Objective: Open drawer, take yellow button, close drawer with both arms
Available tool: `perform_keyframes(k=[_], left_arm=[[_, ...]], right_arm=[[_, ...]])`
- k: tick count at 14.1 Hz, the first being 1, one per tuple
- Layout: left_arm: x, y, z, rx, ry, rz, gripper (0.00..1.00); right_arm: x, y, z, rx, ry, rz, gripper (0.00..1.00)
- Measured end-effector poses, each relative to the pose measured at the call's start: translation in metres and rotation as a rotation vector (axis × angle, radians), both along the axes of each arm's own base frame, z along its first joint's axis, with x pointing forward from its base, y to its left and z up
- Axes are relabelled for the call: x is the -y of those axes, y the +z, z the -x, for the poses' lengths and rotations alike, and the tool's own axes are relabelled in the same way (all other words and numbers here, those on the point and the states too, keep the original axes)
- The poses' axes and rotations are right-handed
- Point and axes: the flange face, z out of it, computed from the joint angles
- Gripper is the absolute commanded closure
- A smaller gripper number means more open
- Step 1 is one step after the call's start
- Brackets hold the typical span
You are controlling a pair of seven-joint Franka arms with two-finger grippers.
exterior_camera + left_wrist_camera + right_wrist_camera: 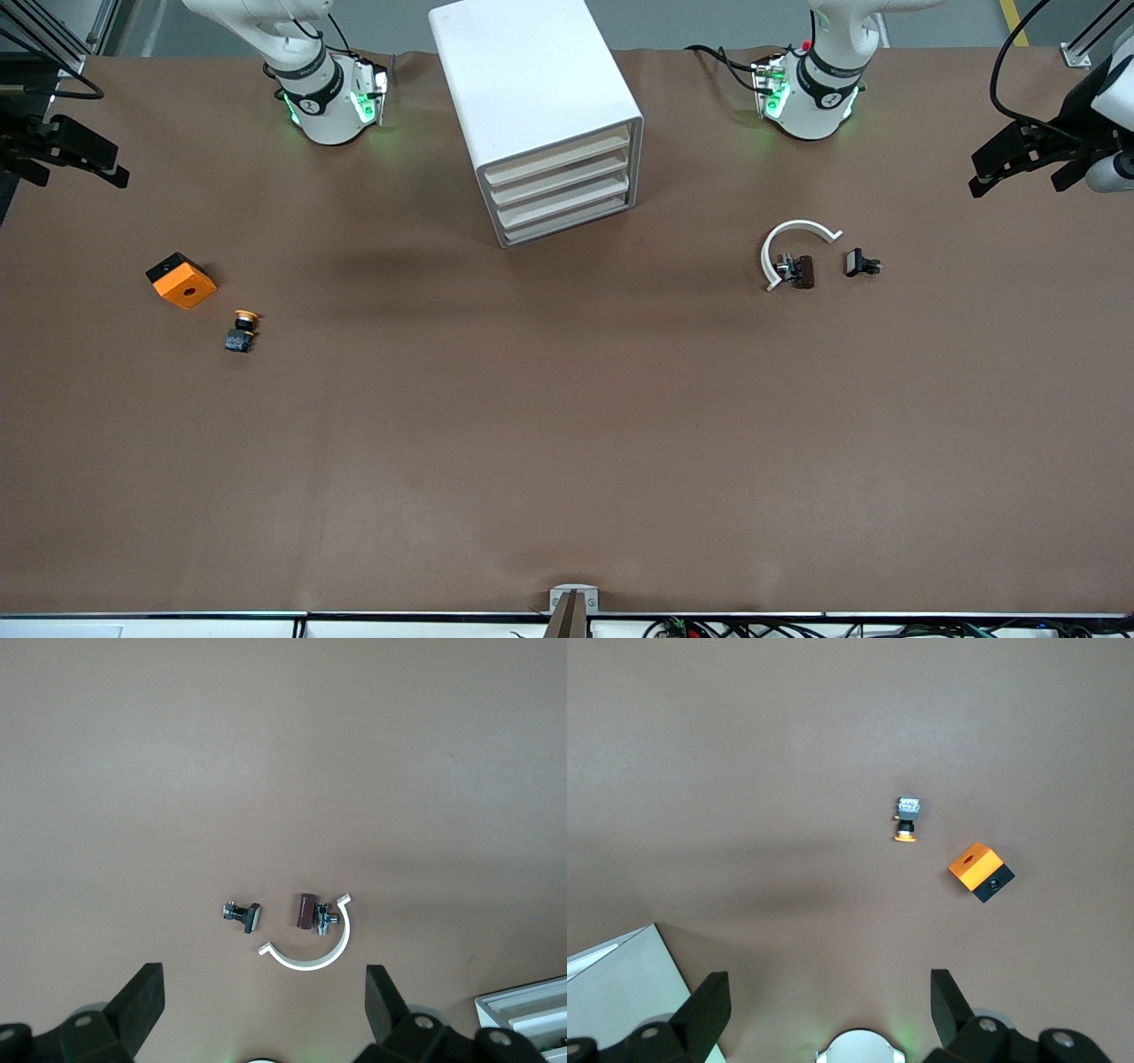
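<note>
I see the cabinet [540, 115] between my two arms' bases, all four drawers shut. The button [241, 330] lies on the table [567, 425] near the orange block [181, 281], toward the right arm's end; a white curved band [793, 248] with black clips [861, 263] lies toward the left arm's.

Bare table [549, 425] fronts the cabinet [540, 115]; orange block [182, 281] crowds the button [242, 330].

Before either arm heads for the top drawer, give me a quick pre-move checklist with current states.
1. Top drawer shut, ready to pull: ok.
2. Left claw open, empty: ok.
3. Right claw open, empty: ok.
4. Button out on the table beside the orange block, not in the drawer: not ok.
5. Room in front of the cabinet: ok.
6. Drawer's contents: cannot tell.
</note>
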Motion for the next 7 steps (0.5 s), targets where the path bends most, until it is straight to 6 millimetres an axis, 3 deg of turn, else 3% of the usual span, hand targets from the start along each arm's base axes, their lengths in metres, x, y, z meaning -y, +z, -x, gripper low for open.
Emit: perform_keyframes(k=[3, 7], left_arm=[[0.0, -0.0013, -0.0001, -0.011, 0.0, 0.0, 0.0], [0.0023, -0.0021, 0.0015, -0.024, -0.004, -0.001, 0.0]], right_arm=[[-0.0005, 0.001, 0.0124, 0.024, 0.003, 0.001, 0.0], [0.0001, 0.0033, 0.0126, 0.05, 0.032, 0.001, 0.0]])
